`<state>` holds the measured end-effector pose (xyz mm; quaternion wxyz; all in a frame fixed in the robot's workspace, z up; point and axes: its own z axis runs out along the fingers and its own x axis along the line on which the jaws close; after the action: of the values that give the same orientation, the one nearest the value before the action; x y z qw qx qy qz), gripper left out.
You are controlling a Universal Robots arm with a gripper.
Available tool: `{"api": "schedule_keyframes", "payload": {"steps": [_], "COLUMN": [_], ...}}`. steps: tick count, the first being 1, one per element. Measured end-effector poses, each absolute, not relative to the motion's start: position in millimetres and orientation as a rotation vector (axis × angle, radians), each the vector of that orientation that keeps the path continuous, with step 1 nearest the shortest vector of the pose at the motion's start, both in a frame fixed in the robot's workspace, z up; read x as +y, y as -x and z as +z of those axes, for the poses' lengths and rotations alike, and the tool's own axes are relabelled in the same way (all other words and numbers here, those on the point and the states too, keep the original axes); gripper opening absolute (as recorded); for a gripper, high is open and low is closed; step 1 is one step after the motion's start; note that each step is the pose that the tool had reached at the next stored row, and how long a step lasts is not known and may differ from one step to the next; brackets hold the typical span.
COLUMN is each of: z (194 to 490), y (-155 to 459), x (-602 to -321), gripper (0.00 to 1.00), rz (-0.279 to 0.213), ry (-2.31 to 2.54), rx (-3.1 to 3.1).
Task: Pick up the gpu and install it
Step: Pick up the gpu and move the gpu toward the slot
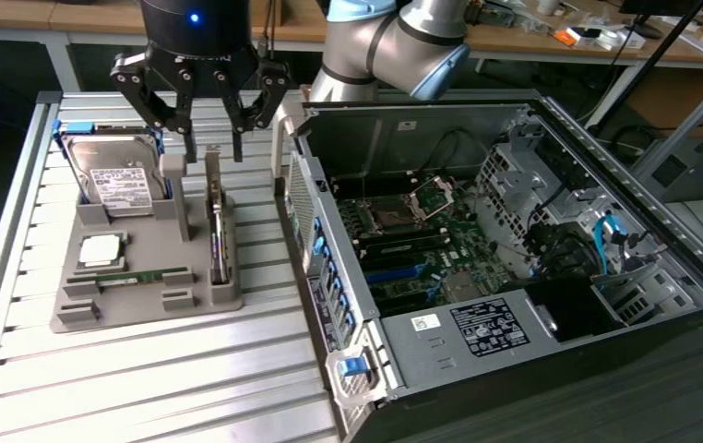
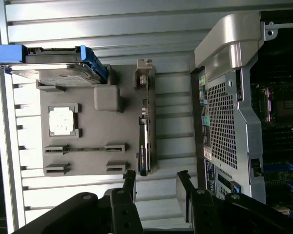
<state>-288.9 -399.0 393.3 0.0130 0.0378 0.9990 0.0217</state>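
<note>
Beside the open computer case (image 1: 512, 231), a gray tray (image 1: 142, 309) is seen, and the gripper (image 1: 212, 148) is hung above it, jaws spread wide with nothing held. If the descent is skewed, the gpu (image 1: 216, 226) could be struck or tipped in its tray slot. The gpu is stood edge-on there: a thin dark card, silvery at one end.
</note>
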Motion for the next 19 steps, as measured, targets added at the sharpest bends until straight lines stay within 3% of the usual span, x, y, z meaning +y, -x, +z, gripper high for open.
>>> {"api": "schedule_keyframes", "payload": {"steps": [19], "z": [388.5], "y": [290.1], "x": [-399.0], "gripper": [0.48], "rz": [0.068], "ry": [-0.118], "rx": [3.112]}}
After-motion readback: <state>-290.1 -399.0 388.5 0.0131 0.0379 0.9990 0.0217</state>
